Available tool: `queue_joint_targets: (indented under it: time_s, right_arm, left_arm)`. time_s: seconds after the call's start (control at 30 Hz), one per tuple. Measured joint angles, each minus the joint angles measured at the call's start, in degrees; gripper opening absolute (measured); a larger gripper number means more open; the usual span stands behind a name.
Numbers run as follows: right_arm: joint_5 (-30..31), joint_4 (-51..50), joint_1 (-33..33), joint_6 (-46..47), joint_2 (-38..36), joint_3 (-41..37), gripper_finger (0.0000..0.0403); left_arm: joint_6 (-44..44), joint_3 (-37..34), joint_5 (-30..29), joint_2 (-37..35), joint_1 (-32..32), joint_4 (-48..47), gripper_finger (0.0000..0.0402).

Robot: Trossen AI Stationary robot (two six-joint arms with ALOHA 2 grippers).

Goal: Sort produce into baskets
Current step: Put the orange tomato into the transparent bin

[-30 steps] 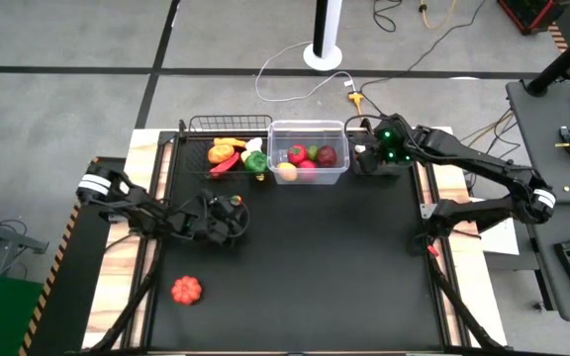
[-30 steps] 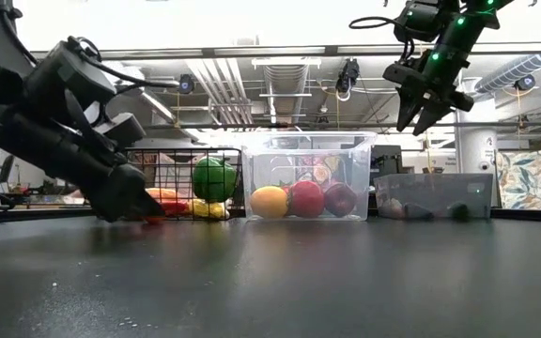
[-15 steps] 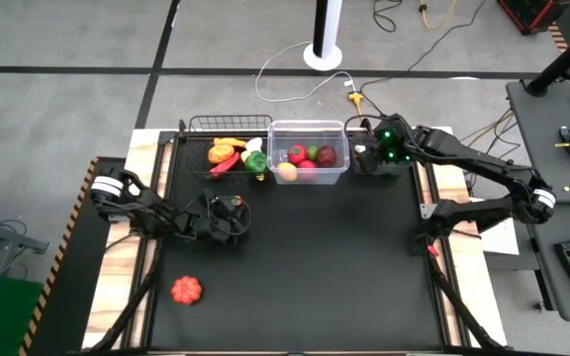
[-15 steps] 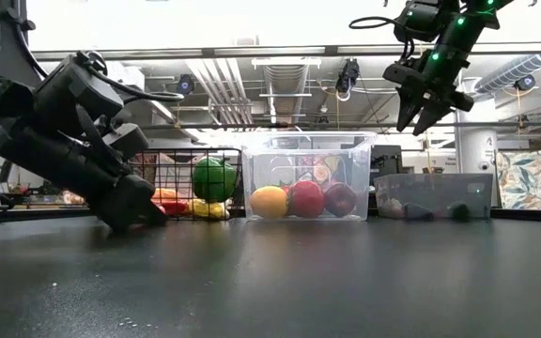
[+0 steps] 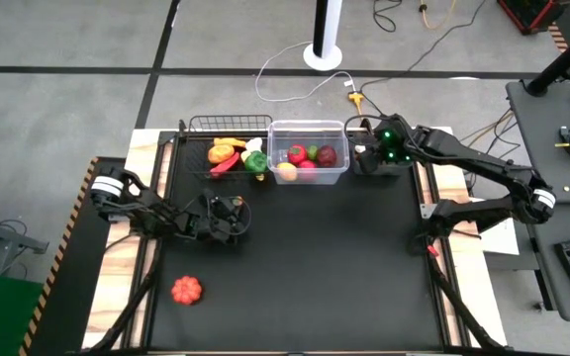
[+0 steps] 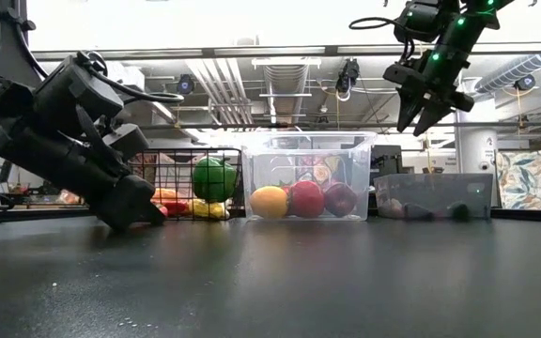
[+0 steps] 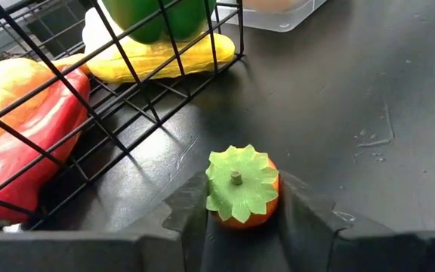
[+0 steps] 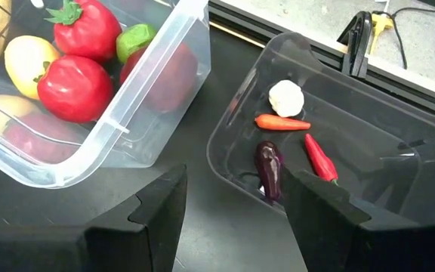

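Black tabletop (image 5: 344,277): left tool (image 7: 242,227) pinches small orange fruit (image 7: 242,198); right tool (image 6: 421,117) hangs open.

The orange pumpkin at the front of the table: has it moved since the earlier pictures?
No. The orange pumpkin lies in the same spot near the table's front left corner.

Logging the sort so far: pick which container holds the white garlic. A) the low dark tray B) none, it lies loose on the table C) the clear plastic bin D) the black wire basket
A: in the right wrist view the white garlic lies inside the low dark tray, next to a small carrot, a red chilli and a dark eggplant.
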Motion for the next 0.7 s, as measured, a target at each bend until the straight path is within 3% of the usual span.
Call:
queue_joint_targets:
  time_s: [0.37,0.7]
  right_arm:
    - [0.00,0.01,0.20,-1.91,-0.01,-0.21,0.0203]
    - [0.06,6.30,4.78,-4.18,-3.55,-0.25,0.0203]
  left_arm:
    - [0.37,-0.02,0.07,-0.48,-1.44,2.95,0.0118]
    - [0.26,-0.02,0.05,-5.77,-8.94,6.21,0.0117]
